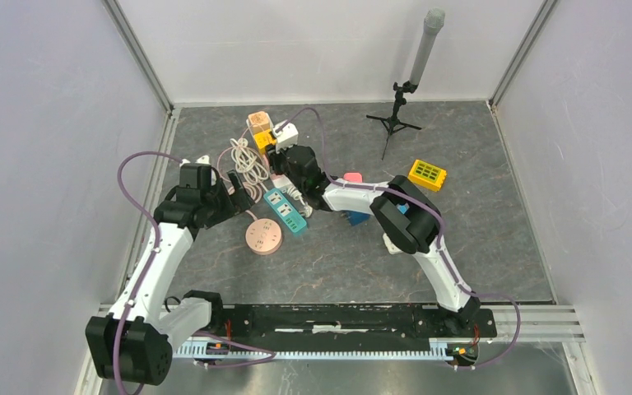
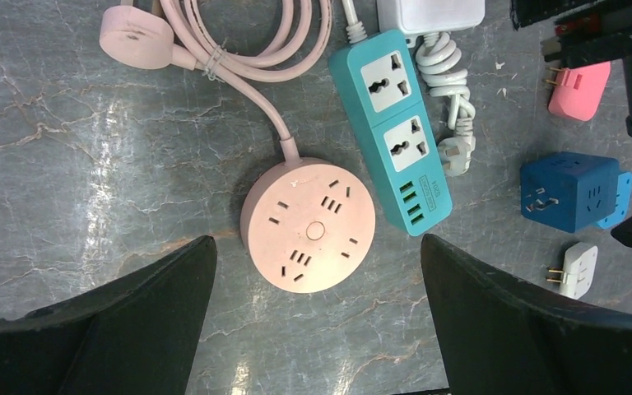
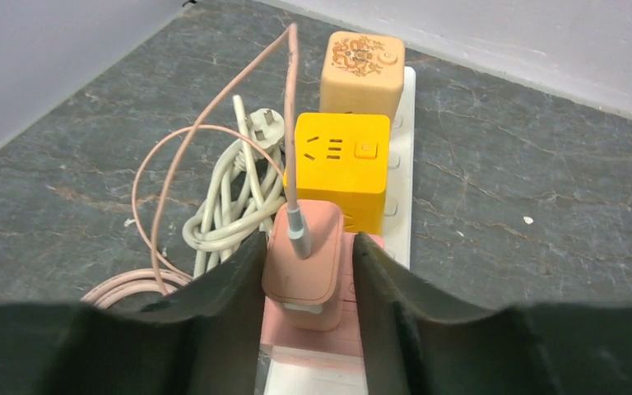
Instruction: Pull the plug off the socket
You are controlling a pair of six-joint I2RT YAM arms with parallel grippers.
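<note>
A long white plastic power strip [image 3: 401,164], the right gripper [image 3: 309,247] at its near end.
Half-closed fingers flank the small pink boxy plug [image 3: 303,259] seated there, perhaps touching; whether they grip it I cannot tell. Left of the strip, the left gripper [image 2: 317,240] gapes wide, empty.

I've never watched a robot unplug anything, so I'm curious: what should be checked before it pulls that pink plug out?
1. Right gripper straddles the pink plug: ok.
2. Both fingers pressed firmly on it: cannot tell.
3. Cable clear of the fingers: ok.
4. Plug seated, not yet pulled out: ok.
5. Left gripper bracing the white strip: not ok; it hangs open near the round pink socket.
</note>
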